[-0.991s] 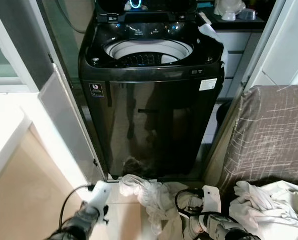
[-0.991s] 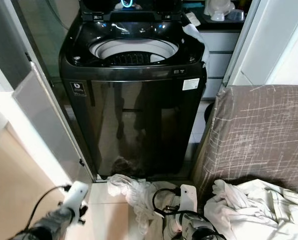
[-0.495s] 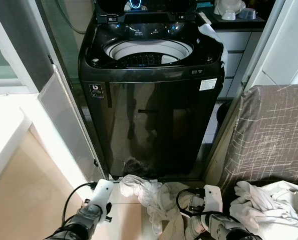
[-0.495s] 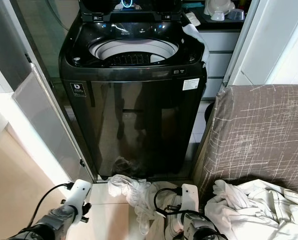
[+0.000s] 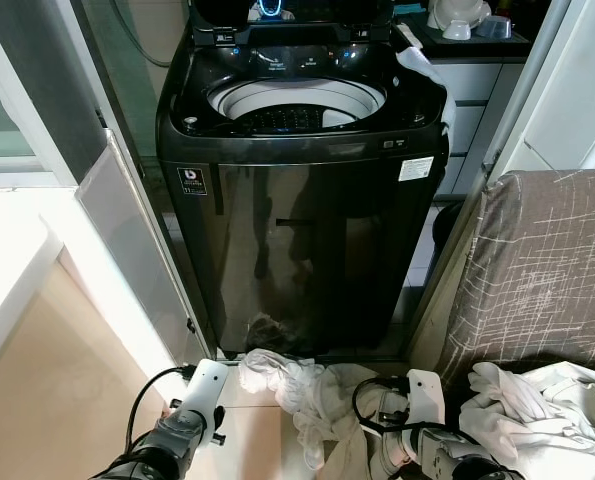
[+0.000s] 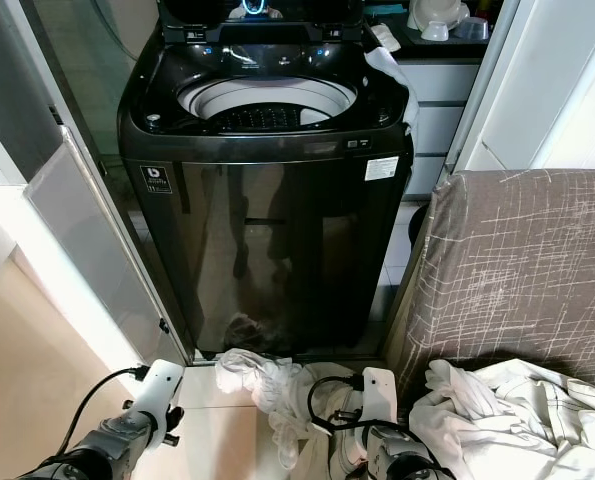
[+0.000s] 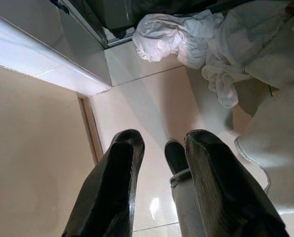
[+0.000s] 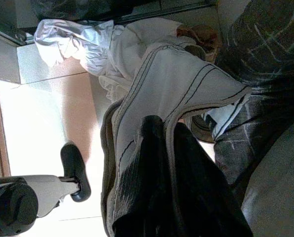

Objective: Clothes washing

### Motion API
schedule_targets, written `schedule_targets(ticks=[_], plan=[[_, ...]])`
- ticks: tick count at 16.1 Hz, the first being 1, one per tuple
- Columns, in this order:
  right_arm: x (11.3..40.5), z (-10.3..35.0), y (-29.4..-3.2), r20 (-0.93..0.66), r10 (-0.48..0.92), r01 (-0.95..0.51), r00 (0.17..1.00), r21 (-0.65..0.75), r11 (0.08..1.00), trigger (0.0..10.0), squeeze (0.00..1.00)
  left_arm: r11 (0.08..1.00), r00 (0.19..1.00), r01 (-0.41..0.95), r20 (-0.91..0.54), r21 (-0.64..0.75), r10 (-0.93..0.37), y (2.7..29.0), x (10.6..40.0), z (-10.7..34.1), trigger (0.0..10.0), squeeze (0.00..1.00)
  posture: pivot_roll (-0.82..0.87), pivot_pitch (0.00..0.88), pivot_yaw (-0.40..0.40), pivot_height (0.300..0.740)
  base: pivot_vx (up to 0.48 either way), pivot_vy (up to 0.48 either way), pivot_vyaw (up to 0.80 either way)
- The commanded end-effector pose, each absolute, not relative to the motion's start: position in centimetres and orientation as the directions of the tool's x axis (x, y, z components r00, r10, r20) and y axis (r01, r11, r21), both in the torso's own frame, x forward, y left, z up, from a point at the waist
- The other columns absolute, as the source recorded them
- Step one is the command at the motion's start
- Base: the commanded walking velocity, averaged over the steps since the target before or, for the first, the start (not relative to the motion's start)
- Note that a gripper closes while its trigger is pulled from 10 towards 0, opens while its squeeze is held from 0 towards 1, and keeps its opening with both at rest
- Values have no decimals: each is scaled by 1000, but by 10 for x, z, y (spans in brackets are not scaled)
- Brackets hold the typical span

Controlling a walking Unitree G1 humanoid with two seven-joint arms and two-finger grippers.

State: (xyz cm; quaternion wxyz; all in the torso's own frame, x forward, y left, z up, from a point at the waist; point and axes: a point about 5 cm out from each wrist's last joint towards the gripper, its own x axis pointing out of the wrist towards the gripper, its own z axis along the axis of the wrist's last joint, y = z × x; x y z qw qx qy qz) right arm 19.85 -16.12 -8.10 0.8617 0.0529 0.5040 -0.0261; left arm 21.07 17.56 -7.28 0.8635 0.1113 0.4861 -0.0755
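Observation:
A black top-loading washing machine [image 5: 302, 200] stands straight ahead with its lid up and its pale drum [image 5: 297, 105] exposed. At its foot a heap of white clothes [image 5: 297, 385] lies on the tiled floor. My right gripper [image 8: 164, 126] hangs low beside that heap, shut on a cream garment [image 8: 186, 74] with dark piping that drapes over its fingers. My left gripper [image 7: 164, 140] is open with nothing between its fingers, pointing down at bare floor to the left of the heap [image 7: 171, 37].
A grey-brown covered sofa [image 5: 547, 270] stands close on the right, with more white laundry [image 5: 547, 395] on it. A glass door panel [image 5: 127, 230] leans at the left. A white cloth [image 5: 422, 75] hangs off the washer's back right corner. My own foot [image 7: 176, 155] is below the left gripper.
My left wrist has barely moved. The right arm and the clothes have stayed put.

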Motion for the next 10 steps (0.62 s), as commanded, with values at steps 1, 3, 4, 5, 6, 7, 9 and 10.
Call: schedule_targets(ticks=[1, 3, 4, 5, 6, 7, 9, 10], plan=[[209, -75, -161, -852, 5, 85, 524, 58, 995, 10000, 0, 965, 521, 232, -853, 119, -20, 175, 214, -71, 10000, 0, -60, 0, 23, 740, 0, 0, 0], [210, -75, -161, -851, 6, 79, 525, 56, 995, 10000, 0, 965, 521, 234, -853, 121, -19, 174, 213, -71, 10000, 0, -57, 0, 21, 740, 0, 0, 0], [210, -75, -161, -851, 7, 78, 526, 56, 995, 10000, 0, 965, 522, 234, -853, 122, -19, 174, 213, -71, 10000, 0, -57, 0, 21, 740, 0, 0, 0], [211, -74, -161, -850, 7, 76, 526, 55, 996, 10000, 0, 965, 523, 232, -852, 122, -18, 175, 214, -71, 10000, 0, -55, 0, 20, 740, 0, 0, 0], [211, -74, -161, -850, 8, 72, 526, 54, 996, 10000, 0, 966, 524, 230, -851, 122, -17, 175, 214, -71, 10000, 0, -54, 0, 18, 740, 0, 0, 0], [210, -75, -161, -851, 7, 70, 526, 52, 996, 10000, 0, 966, 525, 229, -851, 122, -17, 175, 214, -71, 10000, 0, -54, 0, 18, 740, 0, 0, 0], [210, -75, -162, -851, 6, 69, 525, 49, 996, 10000, 0, 965, 527, 230, -850, 124, -16, 175, 214, -71, 10000, 0, -54, 0, 16, 740, 0, 0, 0], [210, -75, -163, -851, 5, 68, 525, 48, 997, 10000, 0, 965, 527, 230, -850, 125, -16, 175, 214, -71, 10000, 0, -54, 0, 16, 740, 0, 0, 0]])
